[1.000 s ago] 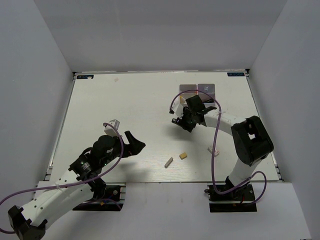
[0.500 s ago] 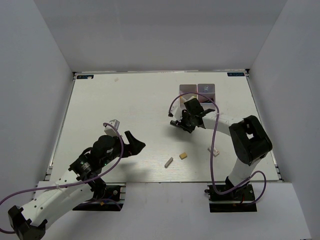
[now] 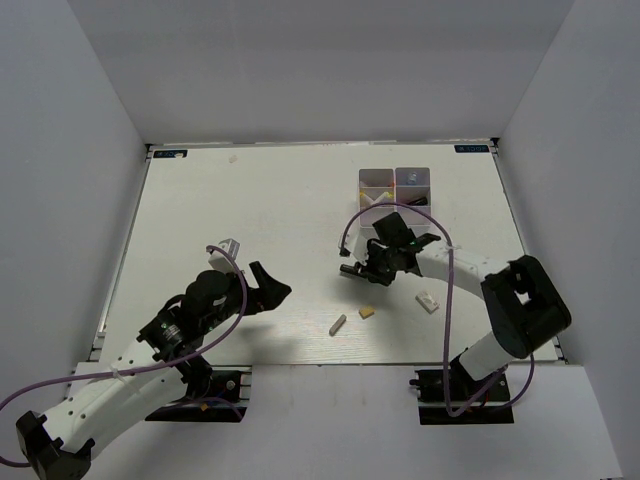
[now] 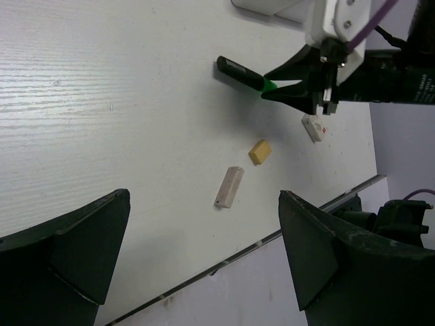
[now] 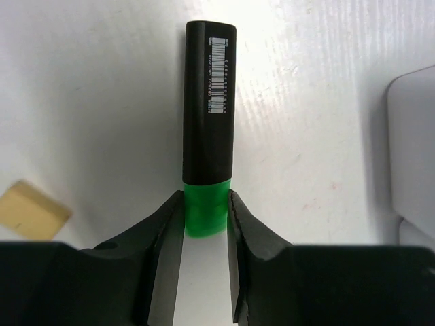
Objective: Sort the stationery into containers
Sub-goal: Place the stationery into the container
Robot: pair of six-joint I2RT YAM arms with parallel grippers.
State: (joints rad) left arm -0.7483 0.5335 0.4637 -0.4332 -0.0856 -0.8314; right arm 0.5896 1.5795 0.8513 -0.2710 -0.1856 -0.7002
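White tabletop (image 3: 250,200) carries the scene: the right gripper (image 5: 206,216) pinches the green end of a black marker (image 5: 209,102) near the divided box (image 3: 395,172), while the left gripper (image 4: 204,248) hovers with jaws wide apart.

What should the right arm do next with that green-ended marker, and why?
Probably lift it a little. The right gripper is pinched on the green end of the black marker, so the grasp looks made, and the white box sits farther back; raising the marker first should keep it from dragging.
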